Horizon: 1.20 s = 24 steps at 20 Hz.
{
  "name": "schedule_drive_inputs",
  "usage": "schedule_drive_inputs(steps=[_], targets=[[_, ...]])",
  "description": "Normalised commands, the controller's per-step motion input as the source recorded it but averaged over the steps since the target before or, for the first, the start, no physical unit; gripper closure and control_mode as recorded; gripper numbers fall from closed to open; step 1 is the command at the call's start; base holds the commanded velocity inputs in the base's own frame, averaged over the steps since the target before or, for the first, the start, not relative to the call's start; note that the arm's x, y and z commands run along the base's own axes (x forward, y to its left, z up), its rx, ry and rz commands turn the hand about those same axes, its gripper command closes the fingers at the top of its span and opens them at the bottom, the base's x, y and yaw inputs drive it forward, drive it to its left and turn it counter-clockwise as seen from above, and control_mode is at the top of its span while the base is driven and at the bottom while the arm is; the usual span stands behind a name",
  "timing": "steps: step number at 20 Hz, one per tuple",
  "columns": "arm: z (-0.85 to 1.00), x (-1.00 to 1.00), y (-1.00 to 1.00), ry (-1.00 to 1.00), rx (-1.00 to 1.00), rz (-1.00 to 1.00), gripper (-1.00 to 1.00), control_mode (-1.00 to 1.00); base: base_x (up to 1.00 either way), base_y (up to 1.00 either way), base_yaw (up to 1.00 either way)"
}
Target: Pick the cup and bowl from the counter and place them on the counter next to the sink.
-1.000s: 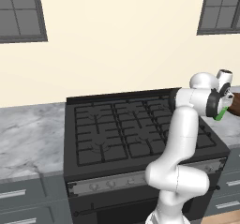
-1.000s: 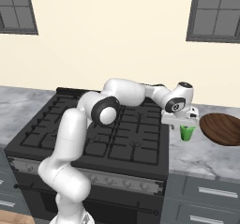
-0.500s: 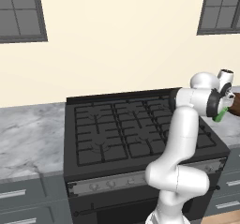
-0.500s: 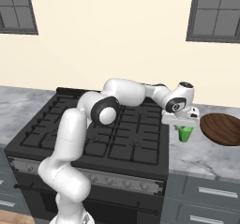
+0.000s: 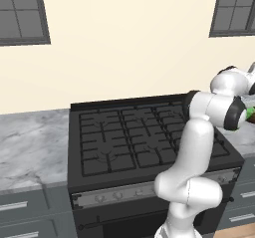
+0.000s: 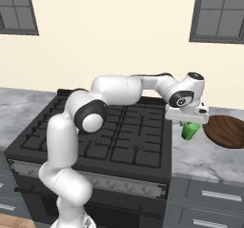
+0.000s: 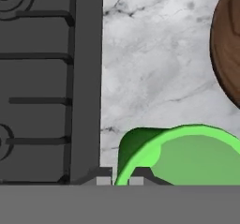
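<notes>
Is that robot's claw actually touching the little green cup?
Touching. In the hand view the gripper has its two fingertips pinched on either side of the cup rim.

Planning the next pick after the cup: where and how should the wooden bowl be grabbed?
Pinch the bowl at its rim, coming straight down from above. It is wide and shallow, too broad to span, so one finger inside and one outside suits it. Use the edge facing the cup, nearest the pincer.
</notes>
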Motion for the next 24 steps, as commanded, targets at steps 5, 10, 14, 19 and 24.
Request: schedule_drive_inputs(steps=[5,10,14,19,24], targets=[[0.18,-0.10,0.18,-0.03,0.03,0.08,1.00,-1.00,0.00,0.00,0.00],[0.78,-0.14,0.56,0.00,-0.08,0.21,1.00,-1.00,0.00,0.00,0.00],[0.67,-0.13,0.73,0.00,-0.11,0.19,1.00,-1.00,0.00,0.00,0.00],[0.23,-0.17,0.95,0.00,-0.02,0.08,1.00,-1.00,0.00,0.00,0.00],[0.14,-0.38,0.97,0.00,-0.01,0.06,1.00,-1.00,0.00,0.00,0.00]])
